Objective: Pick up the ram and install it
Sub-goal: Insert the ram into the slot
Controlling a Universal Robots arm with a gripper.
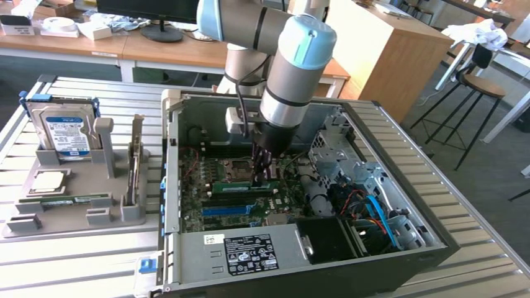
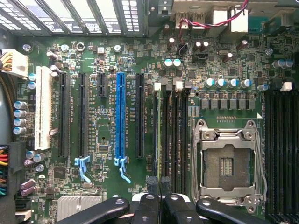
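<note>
One grey arm (image 1: 290, 74) reaches down into the open computer case (image 1: 398, 205) in the exterior view. Its gripper (image 1: 265, 177) is low over the green motherboard (image 1: 223, 211), just beside the empty processor socket (image 1: 236, 167). Under the fingertips the ram (image 1: 242, 185) stands on edge at the memory slots. Well apart, on the exterior view's left, a grey tray (image 1: 25, 226) holds a hard drive (image 1: 68, 133) upright at its far end, with a processor chip (image 1: 48, 181) lying flat and a second stick (image 1: 66, 202) standing on edge nearer. In the wrist view the gripper (image 2: 160, 183) has its black fingers (image 2: 150, 201) drawn close together, clamped on the ram's (image 2: 159, 135) top edge. The ram is seen edge-on in a slot between the blue card slot (image 2: 120, 116) and the socket.
</note>
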